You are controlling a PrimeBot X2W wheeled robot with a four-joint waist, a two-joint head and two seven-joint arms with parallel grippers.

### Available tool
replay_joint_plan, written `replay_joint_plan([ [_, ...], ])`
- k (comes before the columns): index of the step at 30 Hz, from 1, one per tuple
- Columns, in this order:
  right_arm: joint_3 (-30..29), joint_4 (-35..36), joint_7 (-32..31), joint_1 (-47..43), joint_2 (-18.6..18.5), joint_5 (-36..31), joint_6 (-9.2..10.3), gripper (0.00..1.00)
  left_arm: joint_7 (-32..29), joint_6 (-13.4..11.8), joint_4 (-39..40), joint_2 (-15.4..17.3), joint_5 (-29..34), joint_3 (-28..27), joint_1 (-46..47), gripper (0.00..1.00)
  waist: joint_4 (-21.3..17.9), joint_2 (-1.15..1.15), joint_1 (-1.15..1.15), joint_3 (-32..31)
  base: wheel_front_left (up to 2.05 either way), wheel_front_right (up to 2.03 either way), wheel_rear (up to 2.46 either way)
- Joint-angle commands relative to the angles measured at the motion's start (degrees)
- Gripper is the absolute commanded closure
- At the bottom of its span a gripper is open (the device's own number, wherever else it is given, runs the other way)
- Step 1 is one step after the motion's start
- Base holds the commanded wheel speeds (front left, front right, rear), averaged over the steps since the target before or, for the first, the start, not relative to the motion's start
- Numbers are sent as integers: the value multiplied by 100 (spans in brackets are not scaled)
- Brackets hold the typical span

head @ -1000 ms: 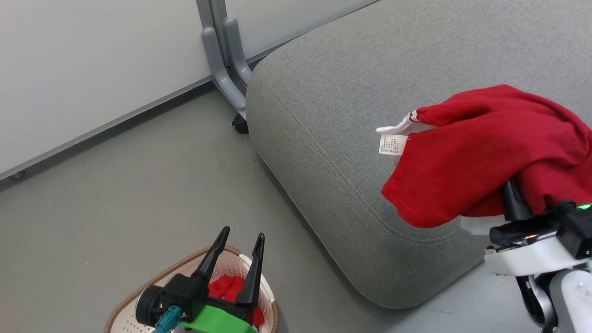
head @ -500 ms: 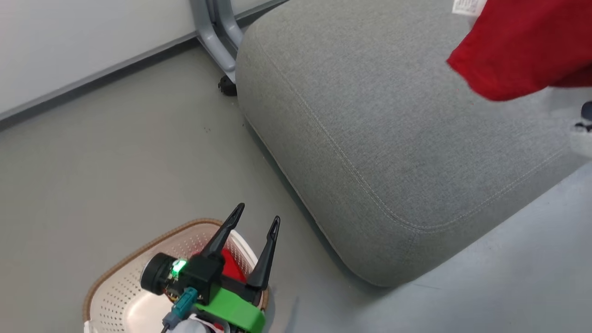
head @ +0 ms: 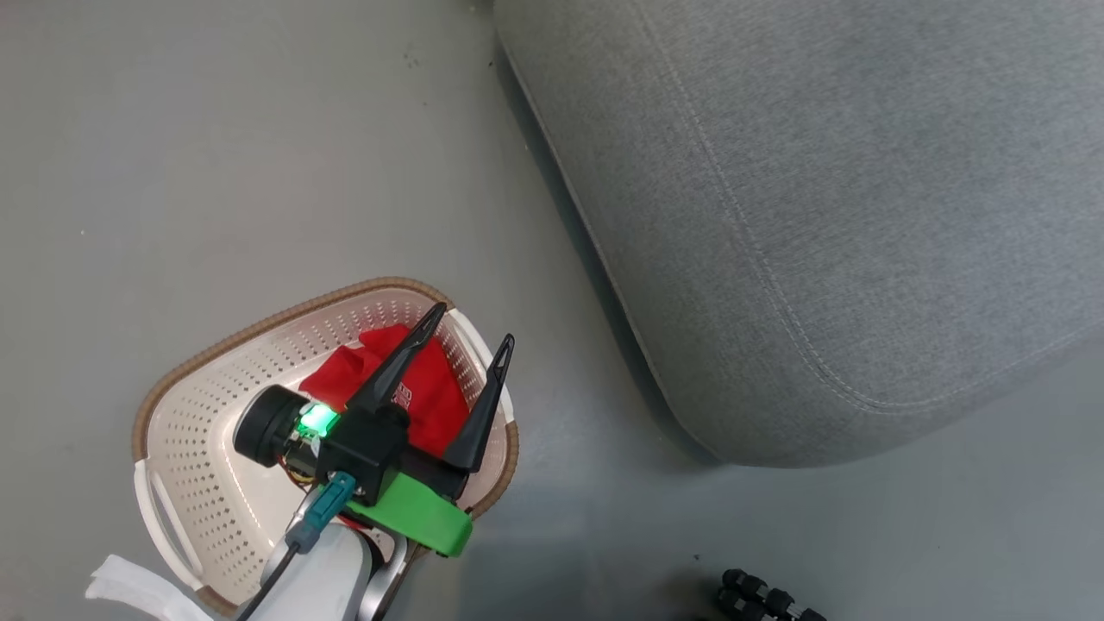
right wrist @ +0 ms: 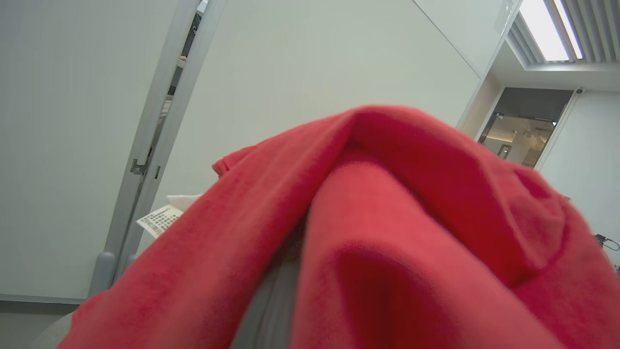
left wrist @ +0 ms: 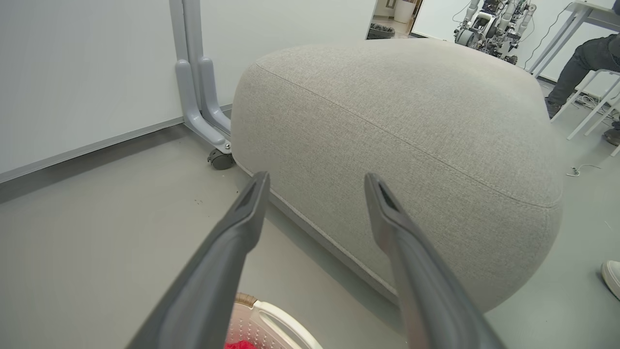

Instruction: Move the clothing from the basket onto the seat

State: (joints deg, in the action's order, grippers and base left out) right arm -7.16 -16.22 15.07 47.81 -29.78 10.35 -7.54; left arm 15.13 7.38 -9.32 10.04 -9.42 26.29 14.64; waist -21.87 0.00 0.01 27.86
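The cream perforated basket [head: 194,405] with a brown rim stands on the floor at the lower left. A red garment [head: 354,371] with a bit of white lettering lies inside it. My left gripper [head: 475,323] hovers over the basket's right side, open and holding nothing. In the left wrist view the same open gripper [left wrist: 317,176] points at the light-grey seat [left wrist: 387,111], with the basket's rim [left wrist: 271,325] below it. The seat [head: 819,216] takes up the upper right. In the right wrist view another red garment [right wrist: 411,232] with a white tag [right wrist: 159,220] drapes over my right gripper and hides its fingers.
A grey post on a caster [left wrist: 198,106] stands by the wall, left of the seat. A person's leg [left wrist: 581,63] and a shoe [left wrist: 611,278] show at the right. A black ribbed part [head: 768,599] lies on the floor at the bottom.
The head camera has swung down and left, so the basket now shows whole and the right gripper with its red garment has left the picture. The left gripper stays open over the basket.
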Motion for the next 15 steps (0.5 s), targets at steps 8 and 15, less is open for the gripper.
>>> replay_joint_plan([
  [8, 13, -1190, 17, 182, 219, 54, 10, 100, 3, 17, -4, -27, 95, 66, 295, 0, 831, 0, -1, 857, 0, 0, 0],
  [15, 394, -2048, 17, 112, 447, 267, 10, 100, 3, 17, -24, -40, 94, -6, 302, 0, 894, 0, -1, 953, 0, 0, 0],
])
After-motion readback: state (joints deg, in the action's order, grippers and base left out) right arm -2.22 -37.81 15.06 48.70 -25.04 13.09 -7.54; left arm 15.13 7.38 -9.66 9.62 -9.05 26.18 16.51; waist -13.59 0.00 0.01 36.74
